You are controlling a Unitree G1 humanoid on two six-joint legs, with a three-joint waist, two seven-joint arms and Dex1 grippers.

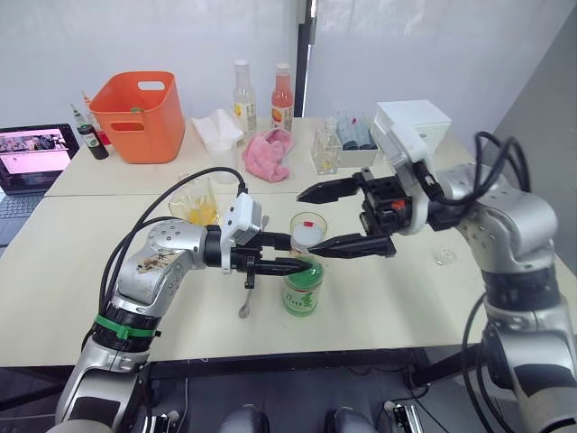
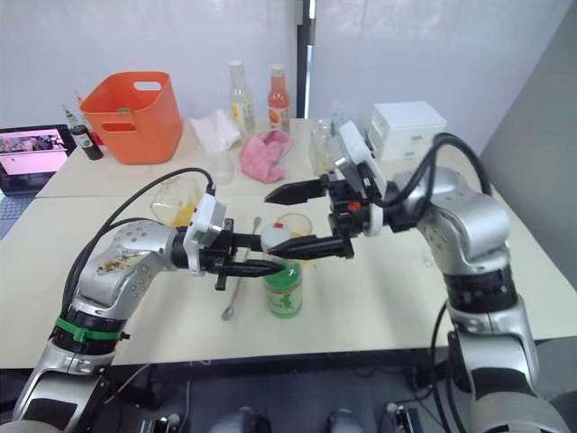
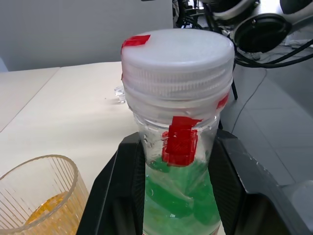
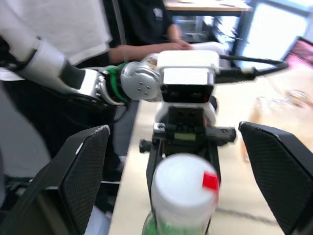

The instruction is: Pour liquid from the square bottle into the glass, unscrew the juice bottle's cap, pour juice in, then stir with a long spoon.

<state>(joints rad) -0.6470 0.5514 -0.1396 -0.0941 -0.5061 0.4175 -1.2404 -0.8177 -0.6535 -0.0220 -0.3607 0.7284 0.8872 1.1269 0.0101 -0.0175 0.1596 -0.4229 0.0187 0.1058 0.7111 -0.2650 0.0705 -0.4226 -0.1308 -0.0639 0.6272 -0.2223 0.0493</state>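
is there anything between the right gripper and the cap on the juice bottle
Nothing visible. The right gripper is open, its fingers spread wide on either side of the cap with clear space between. The left gripper clamps the juice bottle below the cap, by the neck, leaving the cap itself free.

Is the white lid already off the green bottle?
No, the white lid sits on the neck of the green bottle, which the left tool clamps just below it.

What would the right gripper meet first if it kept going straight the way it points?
Most likely the cap of the juice bottle, which sits between the open right gripper's fingers; behind it, the left gripper holding the neck.
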